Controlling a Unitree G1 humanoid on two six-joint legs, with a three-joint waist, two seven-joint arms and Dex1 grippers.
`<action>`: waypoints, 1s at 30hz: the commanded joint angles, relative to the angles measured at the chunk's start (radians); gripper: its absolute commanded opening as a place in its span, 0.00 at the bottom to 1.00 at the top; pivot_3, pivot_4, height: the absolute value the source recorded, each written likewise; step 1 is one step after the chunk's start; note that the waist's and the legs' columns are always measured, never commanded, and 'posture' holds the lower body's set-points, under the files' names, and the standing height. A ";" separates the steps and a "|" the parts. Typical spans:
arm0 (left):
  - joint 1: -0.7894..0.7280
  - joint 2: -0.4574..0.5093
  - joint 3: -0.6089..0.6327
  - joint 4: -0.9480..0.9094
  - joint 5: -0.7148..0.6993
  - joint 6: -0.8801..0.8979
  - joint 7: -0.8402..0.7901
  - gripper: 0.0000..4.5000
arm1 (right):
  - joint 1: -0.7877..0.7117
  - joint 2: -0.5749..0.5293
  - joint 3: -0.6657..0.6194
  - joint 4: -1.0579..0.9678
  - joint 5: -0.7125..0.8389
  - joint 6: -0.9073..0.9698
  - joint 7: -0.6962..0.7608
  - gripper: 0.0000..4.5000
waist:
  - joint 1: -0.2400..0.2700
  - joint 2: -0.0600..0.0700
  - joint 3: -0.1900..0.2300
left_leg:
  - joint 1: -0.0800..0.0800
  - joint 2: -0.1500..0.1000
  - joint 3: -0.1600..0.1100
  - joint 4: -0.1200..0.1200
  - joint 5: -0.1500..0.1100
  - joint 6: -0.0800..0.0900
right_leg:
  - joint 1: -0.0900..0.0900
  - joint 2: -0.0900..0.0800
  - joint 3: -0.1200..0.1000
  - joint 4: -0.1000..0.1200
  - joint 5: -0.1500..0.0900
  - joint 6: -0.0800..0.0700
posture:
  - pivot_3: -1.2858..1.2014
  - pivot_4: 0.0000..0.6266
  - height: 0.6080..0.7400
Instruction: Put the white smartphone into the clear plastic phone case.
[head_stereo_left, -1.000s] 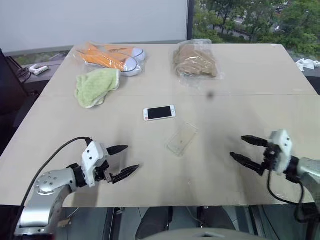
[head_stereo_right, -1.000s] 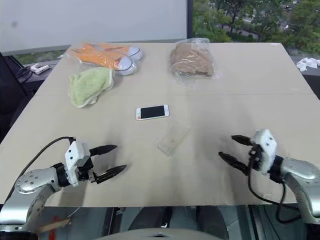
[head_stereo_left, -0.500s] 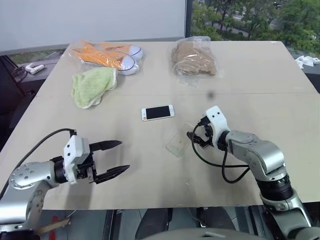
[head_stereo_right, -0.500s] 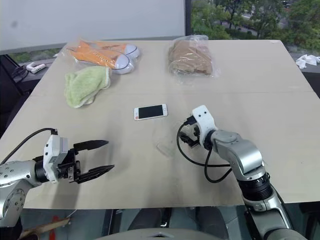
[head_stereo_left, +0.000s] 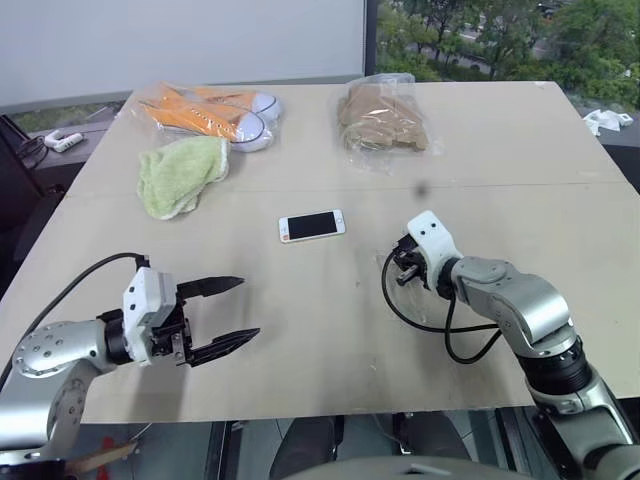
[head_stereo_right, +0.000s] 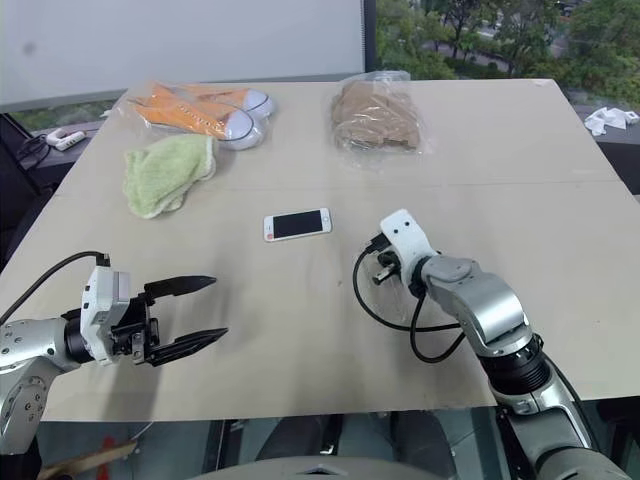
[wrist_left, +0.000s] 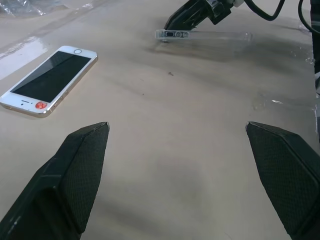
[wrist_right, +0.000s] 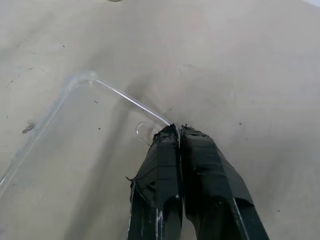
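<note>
- Pinching the rim of the clear plastic phone case (wrist_right: 75, 130), the right gripper (wrist_right: 176, 131) has its two black fingers pressed together on one short end of the shell, near the middle of the table (head_stereo_left: 560, 190).
- The white smartphone (head_stereo_left: 312, 225) lies flat, screen up, just beyond and to the robot's left of that gripper; phone and case are apart, with bare tabletop between them.
- The phone's long axis runs across the table, side to side, tilted slightly. In the left wrist view the case (wrist_left: 205, 35) looks lifted at the gripped end, though how far is hard to tell.
- The left gripper (head_stereo_left: 225, 315) hangs at the near left edge, jaws spread wide, empty, pointing roughly toward the phone. I judge it the free hand for the phone, since the right is busy with the case.
- Room is ample: the green cloth (head_stereo_left: 180, 172), the bagged orange shoes (head_stereo_left: 205, 110) and the bagged brown item (head_stereo_left: 385, 120) sit well away at the far side.
</note>
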 joint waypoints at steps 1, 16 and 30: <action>-0.011 0.001 0.001 -0.040 -0.027 0.004 -0.010 1.00 | -0.032 -0.042 0.048 0.013 -0.033 -0.197 0.099 0.01 | -0.001 0.000 0.000 | 0.000 0.000 0.000 0.000 0.000 0.000 | 0.000 0.000 0.000 0.000 0.000 0.000 | 0.52 0.24 1.00; -0.073 0.048 -0.107 -0.184 -0.054 0.092 -0.043 1.00 | -0.362 -0.203 0.429 0.532 -0.446 -1.531 0.746 0.01 | -0.019 0.000 0.001 | 0.000 0.000 0.001 0.002 0.000 0.000 | 0.000 0.001 0.000 0.000 0.000 0.000 | 0.52 0.24 1.00; -0.029 0.140 -0.090 -0.167 -0.004 0.092 -0.099 1.00 | -0.560 -0.124 0.405 1.075 -0.538 -2.017 0.772 0.16 | -0.023 0.000 0.001 | 0.000 0.001 0.001 0.003 0.001 -0.001 | 0.000 0.003 0.001 0.000 0.000 0.000 | 0.52 0.24 1.00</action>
